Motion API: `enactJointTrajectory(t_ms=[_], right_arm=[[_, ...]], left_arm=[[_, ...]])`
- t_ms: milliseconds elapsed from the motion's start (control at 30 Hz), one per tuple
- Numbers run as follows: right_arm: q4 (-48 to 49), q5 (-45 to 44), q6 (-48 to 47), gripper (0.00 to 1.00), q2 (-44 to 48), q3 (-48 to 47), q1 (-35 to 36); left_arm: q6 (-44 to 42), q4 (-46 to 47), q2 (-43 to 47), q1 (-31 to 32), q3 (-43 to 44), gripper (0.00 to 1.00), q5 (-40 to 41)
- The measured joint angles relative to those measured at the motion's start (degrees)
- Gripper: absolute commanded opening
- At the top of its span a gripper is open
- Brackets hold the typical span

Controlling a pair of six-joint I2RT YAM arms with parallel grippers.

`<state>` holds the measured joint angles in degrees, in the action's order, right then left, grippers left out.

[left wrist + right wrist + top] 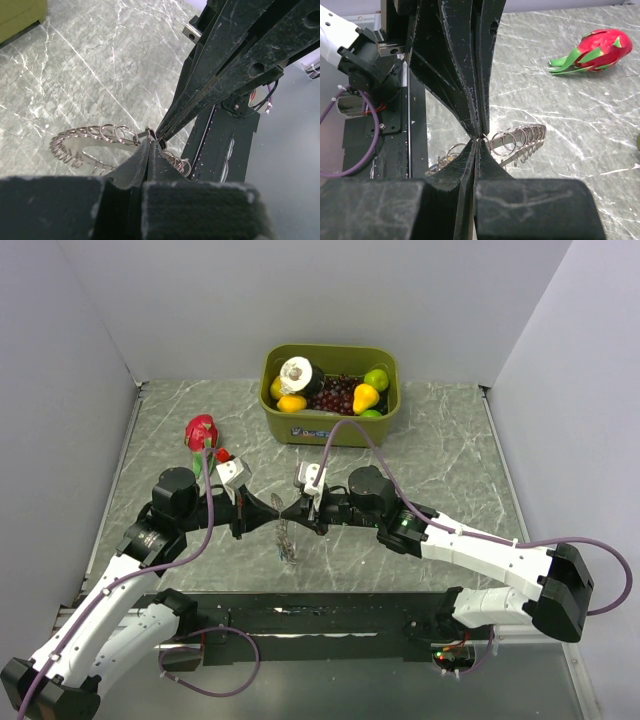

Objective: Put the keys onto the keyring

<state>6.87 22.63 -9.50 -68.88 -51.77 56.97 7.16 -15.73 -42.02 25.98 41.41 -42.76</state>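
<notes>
At table (450, 460) centre: left gripper (274, 521), right gripper (298, 513) tip to tip, both pinched shut on keyring (288, 546) rim, ring drooping toward 6 o'clock. Risk: uneven pull twists thin coil free; keys not discernible.

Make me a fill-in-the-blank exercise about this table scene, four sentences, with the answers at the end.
1. The left gripper and the right gripper meet tip to tip, both pinching the ___.
2. The jaws of both grippers are ___.
3. The dragon fruit lies on the table on the robot's ___ side.
4. The bin at the far edge, holding fruit, is ___ in colour.

Missing words: keyring; shut; left; green.
</notes>
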Motion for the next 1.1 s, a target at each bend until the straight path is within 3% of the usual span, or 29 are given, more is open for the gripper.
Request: enactJointTrajectory(t_ms=[1100], right_arm=[[1.6, -1.8, 3.5, 0.00, -1.1, -0.4, 0.0]], left_arm=[[0.0, 0.0, 0.2, 0.5, 0.0, 0.01, 1.7]])
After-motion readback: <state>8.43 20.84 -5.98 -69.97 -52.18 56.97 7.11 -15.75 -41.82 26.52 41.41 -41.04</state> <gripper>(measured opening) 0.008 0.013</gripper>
